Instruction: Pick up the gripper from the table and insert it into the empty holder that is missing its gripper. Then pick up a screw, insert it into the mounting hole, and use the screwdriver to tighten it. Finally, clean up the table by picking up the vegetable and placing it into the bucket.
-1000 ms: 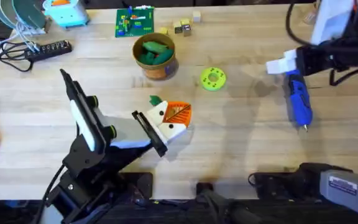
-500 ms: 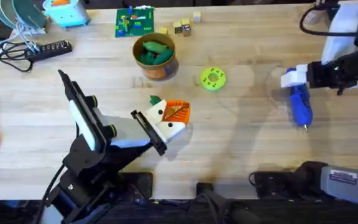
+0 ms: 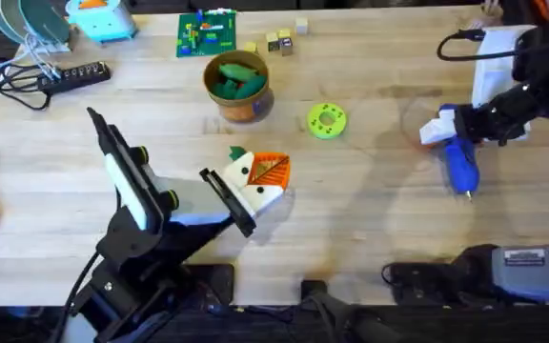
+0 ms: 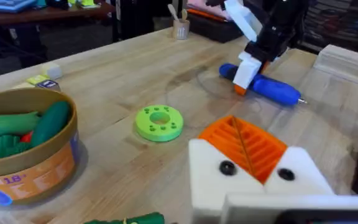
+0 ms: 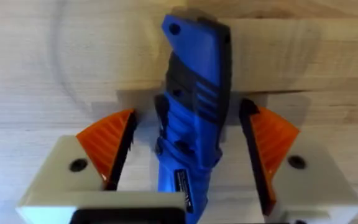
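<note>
Blue and lying flat on the desk [image 3: 370, 219], the screwdriver [image 3: 461, 162] is sitting between the spread fingers of the right pincer [image 5: 188, 165], orange pads flanking it, neither visibly touching. Mid-desk, the left pincer [image 3: 260, 183] is resting low beside the small green vegetable [image 3: 237, 154]; I cannot tell how far open it is. Farther back, the bucket [image 3: 239, 88] is holding green toys.

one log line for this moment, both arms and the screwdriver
right gripper: open, straddling screwdriver | screwdriver: flat on table | left gripper: beside vegetable, state unclear | bucket: holds green toys
</note>
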You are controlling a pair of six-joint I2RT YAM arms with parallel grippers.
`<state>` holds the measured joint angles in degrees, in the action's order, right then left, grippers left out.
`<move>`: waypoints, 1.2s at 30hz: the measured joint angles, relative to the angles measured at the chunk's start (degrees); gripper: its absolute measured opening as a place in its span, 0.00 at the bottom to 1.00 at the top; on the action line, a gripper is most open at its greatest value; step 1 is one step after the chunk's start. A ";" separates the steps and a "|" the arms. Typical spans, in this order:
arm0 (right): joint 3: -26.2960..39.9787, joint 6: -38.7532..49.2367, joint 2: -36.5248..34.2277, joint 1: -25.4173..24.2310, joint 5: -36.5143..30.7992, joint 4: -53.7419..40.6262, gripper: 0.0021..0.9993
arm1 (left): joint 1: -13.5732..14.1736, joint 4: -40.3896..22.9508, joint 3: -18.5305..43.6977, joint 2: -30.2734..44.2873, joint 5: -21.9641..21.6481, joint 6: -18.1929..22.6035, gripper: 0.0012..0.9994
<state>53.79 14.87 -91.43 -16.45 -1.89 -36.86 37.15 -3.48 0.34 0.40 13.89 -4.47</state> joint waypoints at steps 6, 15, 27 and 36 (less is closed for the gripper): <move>0.39 0.21 -0.58 0.00 0.13 1.16 0.99 | 0.00 0.00 0.00 0.00 -0.02 -0.01 0.00; 0.47 -0.12 -1.21 0.00 0.52 5.01 0.99 | 0.00 0.00 0.00 0.00 -0.15 0.00 0.00; 0.50 -1.57 -1.61 0.04 0.81 6.73 0.74 | 0.00 0.00 0.00 0.00 -0.17 -0.02 0.00; 0.56 -1.57 -2.00 -0.12 -0.74 7.77 0.02 | 0.00 0.00 0.00 0.00 -0.17 0.00 0.00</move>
<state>54.35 13.30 -93.43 -16.57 -2.63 -29.09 37.15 -3.49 0.34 0.40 13.72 -4.47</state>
